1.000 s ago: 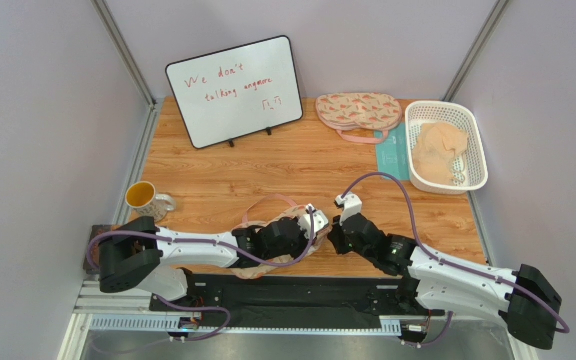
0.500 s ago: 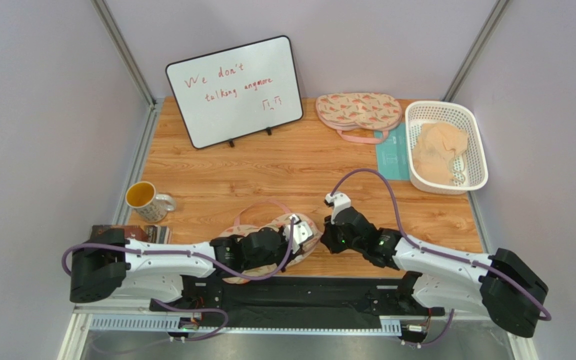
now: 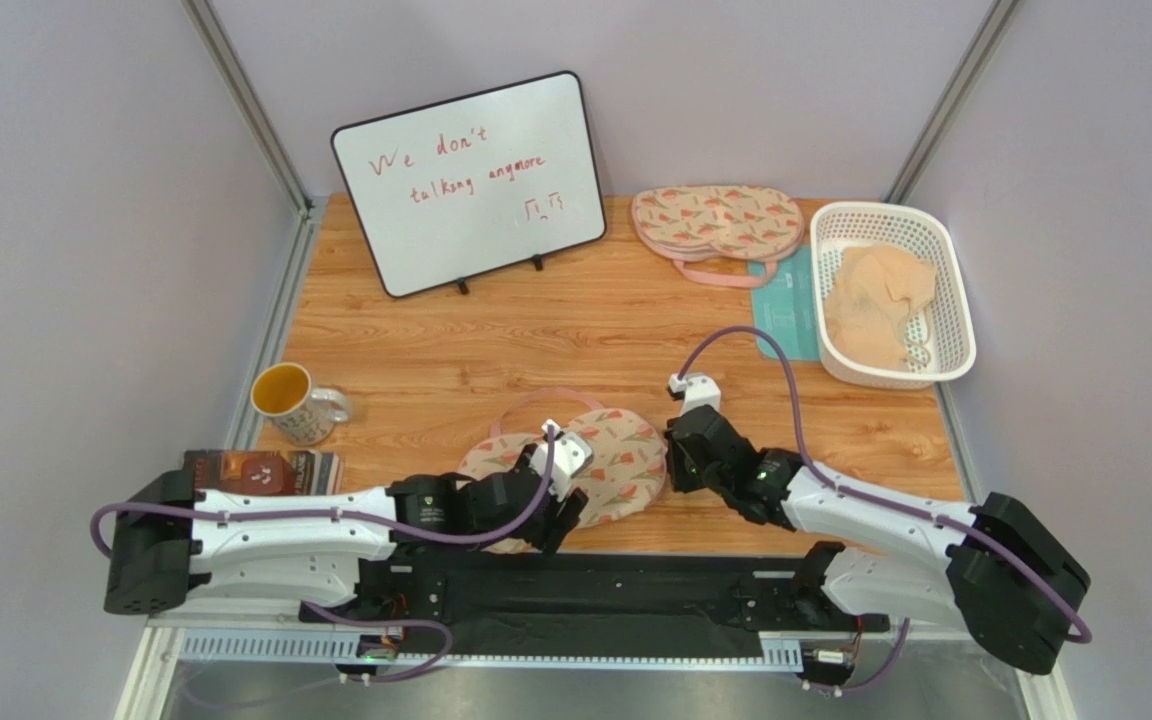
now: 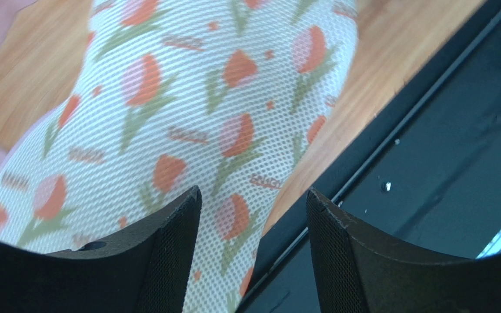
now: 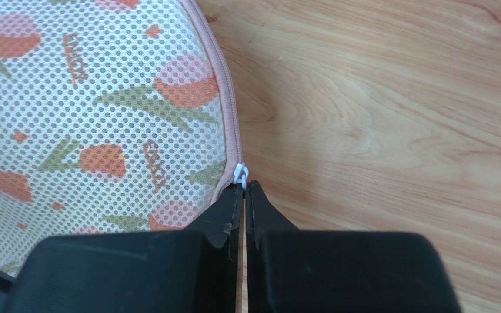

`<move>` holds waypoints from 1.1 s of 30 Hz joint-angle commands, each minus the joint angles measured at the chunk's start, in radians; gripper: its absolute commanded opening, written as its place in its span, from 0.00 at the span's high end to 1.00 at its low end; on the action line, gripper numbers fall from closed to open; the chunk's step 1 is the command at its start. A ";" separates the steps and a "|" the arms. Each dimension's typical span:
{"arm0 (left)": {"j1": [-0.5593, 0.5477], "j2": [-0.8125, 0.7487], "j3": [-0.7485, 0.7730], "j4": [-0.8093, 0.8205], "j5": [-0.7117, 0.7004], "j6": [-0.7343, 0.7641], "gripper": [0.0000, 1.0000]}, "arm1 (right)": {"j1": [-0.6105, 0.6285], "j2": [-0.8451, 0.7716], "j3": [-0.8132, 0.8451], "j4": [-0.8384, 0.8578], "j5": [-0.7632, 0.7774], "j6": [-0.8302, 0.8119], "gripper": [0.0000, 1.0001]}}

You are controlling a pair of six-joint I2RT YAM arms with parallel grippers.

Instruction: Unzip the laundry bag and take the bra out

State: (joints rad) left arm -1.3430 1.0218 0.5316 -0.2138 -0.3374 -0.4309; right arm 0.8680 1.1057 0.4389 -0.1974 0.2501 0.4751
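Note:
The laundry bag [image 3: 615, 459], cream mesh with orange-red and green print and pink trim, lies flat near the table's front edge. It fills about the left half of the left wrist view as laundry bag [image 4: 168, 117]. My left gripper [image 3: 563, 515] hovers open over the bag's near edge, with nothing pinched between its fingers [image 4: 168, 248]. My right gripper [image 3: 671, 456] is at the bag's right edge. In the right wrist view the right gripper [image 5: 244, 187] is shut on the small white zipper pull [image 5: 241, 174] by the pink zip seam. The bra is hidden.
A second printed pouch [image 3: 717, 222] lies at the back. A white basket [image 3: 952, 285] with pale peach fabric [image 3: 875, 305] stands at back right, beside a teal card [image 3: 782, 308]. A whiteboard [image 3: 470, 183] stands at back left, a yellow-lined mug [image 3: 288, 396] at left. The black rail [image 4: 429, 163] runs along the front.
My left gripper has opened and let go of the bag, and the left arm has drawn back to the left. The bag has settled flat. The right gripper stays shut at its right edge.

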 commanded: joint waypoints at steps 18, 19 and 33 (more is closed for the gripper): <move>0.129 -0.015 -0.073 -0.072 -0.020 -0.344 0.28 | 0.000 -0.156 -0.019 -0.122 0.109 0.160 1.00; 0.139 -0.012 -0.071 -0.058 -0.022 -0.332 0.28 | 0.000 -0.161 -0.022 -0.122 0.101 0.158 1.00; 0.465 0.184 0.091 0.034 0.037 -0.026 0.28 | 0.089 -0.167 -0.085 -0.066 0.034 0.211 1.00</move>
State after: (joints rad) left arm -0.9382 1.1618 0.5270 -0.2214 -0.3130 -0.5915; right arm 0.9165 0.9604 0.3653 -0.3130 0.2863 0.6426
